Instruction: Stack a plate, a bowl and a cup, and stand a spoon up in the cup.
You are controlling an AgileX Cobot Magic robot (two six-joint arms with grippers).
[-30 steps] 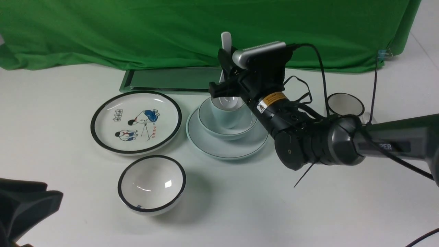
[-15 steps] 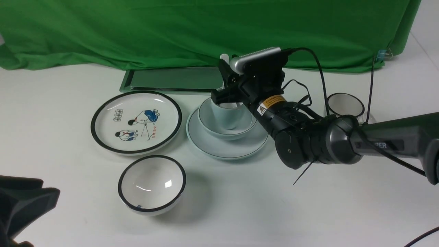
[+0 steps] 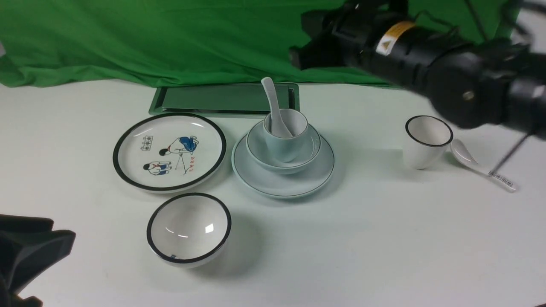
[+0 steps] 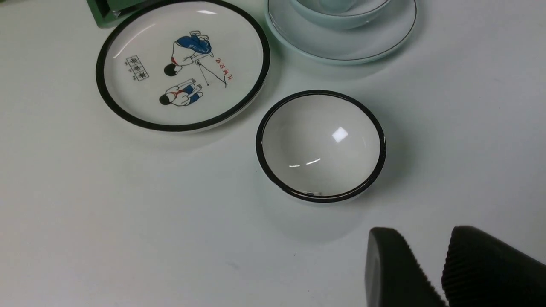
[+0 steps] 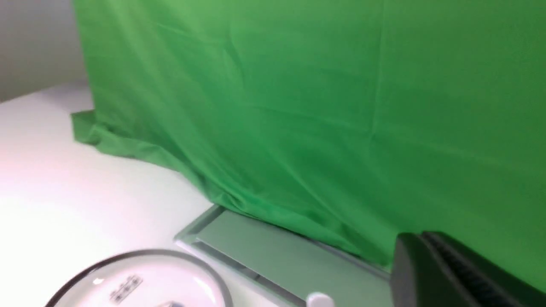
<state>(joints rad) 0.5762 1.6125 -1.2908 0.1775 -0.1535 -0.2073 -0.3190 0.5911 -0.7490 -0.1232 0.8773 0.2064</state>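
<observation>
Stack built: plate (image 3: 273,183), bowl (image 3: 257,150), cup (image 3: 288,147); spoon (image 3: 271,96) leans inside cup (nothing apparently left). Right gripper (image 3: 303,57) overhead, blurred, finger state indeterminable. Left gripper (image 4: 422,243) fingers slightly apart, empty.

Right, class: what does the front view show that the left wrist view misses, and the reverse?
Front view only: the spoon standing in the cup, a black-rimmed white cup with a labelled spoon beside it, and the right arm. Left wrist view only: the ribbed faces of the left gripper, slightly apart. Both: the cartoon plate, the black-rimmed bowl, and part of the pale plate and pale bowl.
</observation>
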